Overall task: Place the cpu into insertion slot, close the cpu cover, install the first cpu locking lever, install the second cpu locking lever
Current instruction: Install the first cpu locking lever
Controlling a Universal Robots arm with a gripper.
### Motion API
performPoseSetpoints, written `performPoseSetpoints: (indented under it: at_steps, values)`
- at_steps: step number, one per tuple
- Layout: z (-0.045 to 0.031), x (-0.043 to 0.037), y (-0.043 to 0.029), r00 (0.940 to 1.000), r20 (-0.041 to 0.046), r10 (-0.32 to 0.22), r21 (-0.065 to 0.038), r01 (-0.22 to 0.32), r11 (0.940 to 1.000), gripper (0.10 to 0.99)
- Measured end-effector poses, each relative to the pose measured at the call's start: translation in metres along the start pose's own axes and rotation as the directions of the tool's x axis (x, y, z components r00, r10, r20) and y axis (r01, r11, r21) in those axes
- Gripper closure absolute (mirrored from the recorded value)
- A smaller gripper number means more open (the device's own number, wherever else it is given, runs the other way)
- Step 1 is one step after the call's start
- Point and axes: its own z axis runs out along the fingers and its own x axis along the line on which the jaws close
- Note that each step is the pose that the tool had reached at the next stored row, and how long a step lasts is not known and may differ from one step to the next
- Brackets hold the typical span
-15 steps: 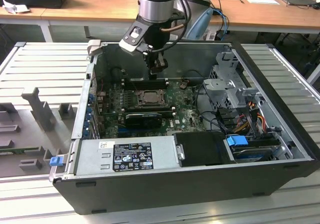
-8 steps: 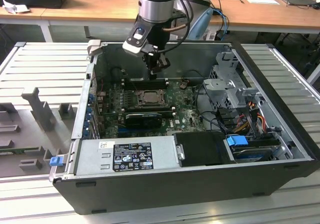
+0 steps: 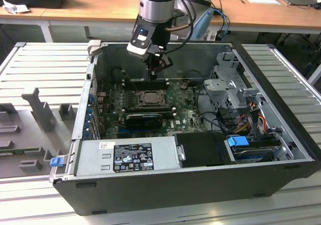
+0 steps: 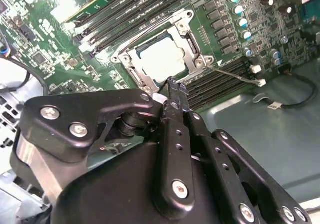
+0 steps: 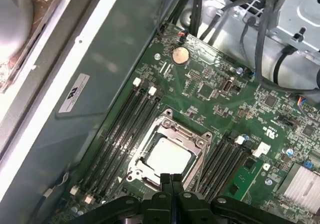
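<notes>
Pincer (image 3: pixel 154 73) hangs on the arm (image 3: pixel 158 4) in the upper centre of the exterior view, inside the open computer case (image 3: pixel 200 187), just above the insertion slot (image 3: pixel 149 98). Its two black fingers are pressed flat together, with nothing between them; both wrist views show this at the tips (image 4: pixel 171 82) (image 5: pixel 171 178). Tips sit close over one edge of the slot; cannot tell whether they touch it. Cpu (image 4: pixel 161 57) (image 5: pixel 167 156) lies seated in the slot, pale silver-grey face up. Cpu cover (image 4: pixel 187 49) (image 5: pixel 199 143) lies flat down over it, the chip showing through the square window. Thin metal rod (image 4: pixel 232 74) runs from one corner of the slot out across the neighbouring memory slots (image 5: pixel 125 129); cannot tell if it is latched. Slot sits mid-board on the green motherboard (image 3: pixel 185 112), with memory slots flanking it on two sides. Grey power supply box (image 3: pixel 125 155) fills the near wall of the case, lower centre of the exterior view. Case rests on a ribbed grey worktop (image 3: pixel 45 64).
</notes>
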Motion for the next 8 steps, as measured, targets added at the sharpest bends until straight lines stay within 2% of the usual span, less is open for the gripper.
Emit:
performPoseSetpoints:
  at_steps: [3, 4, 8]
  values:
    - [0.0000, 0.0000, 0.0000, 0.9987, -0.0006, -0.050, 0.001, 0.050, 0.9987, 0.980]
    - [0.0000, 0.0000, 0.0000, 0.9971, -0.0008, -0.077, 0.002, 0.077, 0.9971, 0.980]
    - [0.0000, 0.0000, 0.0000, 0.9921, -0.0015, -0.126, 0.002, 0.126, 0.9921, 0.980]
